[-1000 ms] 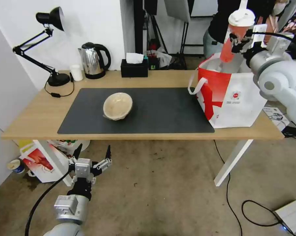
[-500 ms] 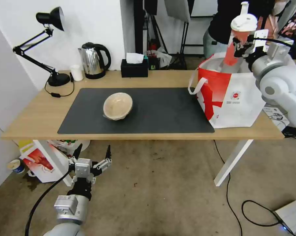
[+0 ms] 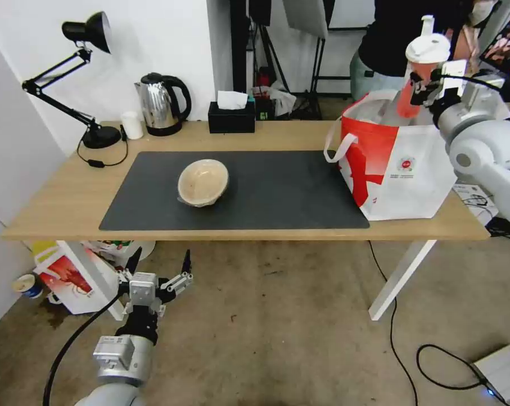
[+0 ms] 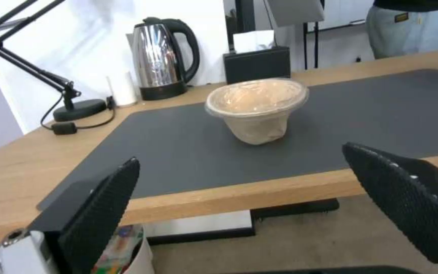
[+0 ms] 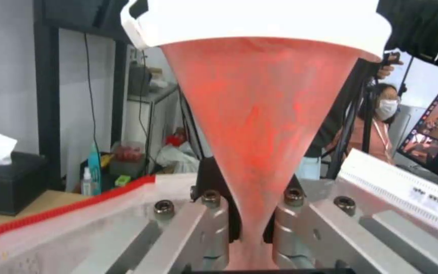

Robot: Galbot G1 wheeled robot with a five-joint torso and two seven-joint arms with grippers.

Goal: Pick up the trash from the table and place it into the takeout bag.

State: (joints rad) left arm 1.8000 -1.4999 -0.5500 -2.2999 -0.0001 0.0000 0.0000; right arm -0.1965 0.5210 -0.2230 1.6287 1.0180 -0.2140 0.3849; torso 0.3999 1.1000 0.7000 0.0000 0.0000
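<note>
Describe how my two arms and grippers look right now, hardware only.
Both arms are silver-white with rounded joint housings. The left gripper has a pale metal body and two black pointed fingers with textured pads; a black cable runs along that arm. The right gripper has bolted silver metal links, dark fingers and a black cable.

On the light-wood table [image 3: 57, 208] lies a dark grey mat [image 3: 277, 194], with a beige, clear-wrapped bowl [image 3: 203, 181] on it. At the mat's right end stands the white takeout bag [image 3: 413, 180] with red side panel and small red logo. Above the bag is a red drink cup [image 3: 412, 96] with white lid.
</note>
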